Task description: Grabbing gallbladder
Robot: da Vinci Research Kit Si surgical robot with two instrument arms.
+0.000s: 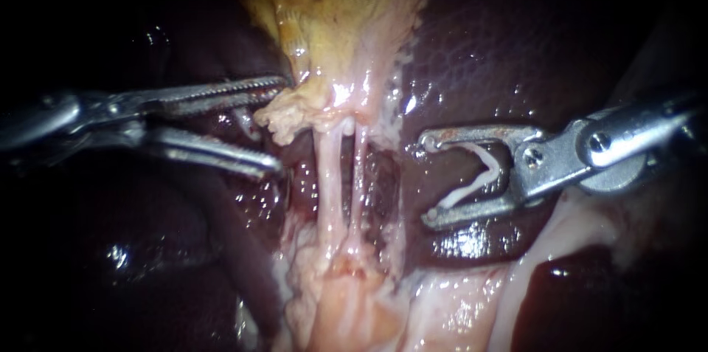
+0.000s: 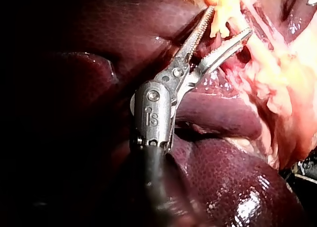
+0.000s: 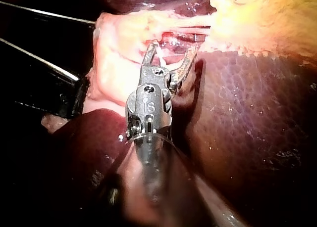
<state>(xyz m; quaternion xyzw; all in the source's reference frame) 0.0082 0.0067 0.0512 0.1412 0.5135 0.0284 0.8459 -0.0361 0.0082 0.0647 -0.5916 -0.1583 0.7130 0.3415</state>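
The yellow gallbladder (image 1: 332, 12) hangs from the top centre, and its lumpy pale lower end (image 1: 295, 112) sits at mid-height. Two thin pale tubes (image 1: 330, 175) run down from it to pink tissue below. My left instrument (image 1: 279, 125) has open serrated jaws. The upper jaw's tip touches the gallbladder's lower edge, and the lumpy end lies just ahead of the gap. The left wrist view shows these jaws (image 2: 229, 22) apart with yellow tissue at their tips. My right instrument (image 1: 428, 178) stands open to the right of the tubes over the liver, with a white bent strip (image 1: 476, 175) inside its jaws.
Dark red liver (image 1: 516, 49) surrounds the gallbladder on both sides. Pale fatty tissue (image 1: 346, 300) spreads below the tubes. In the right wrist view, the open jaws (image 3: 172, 47) point at the pale tissue.
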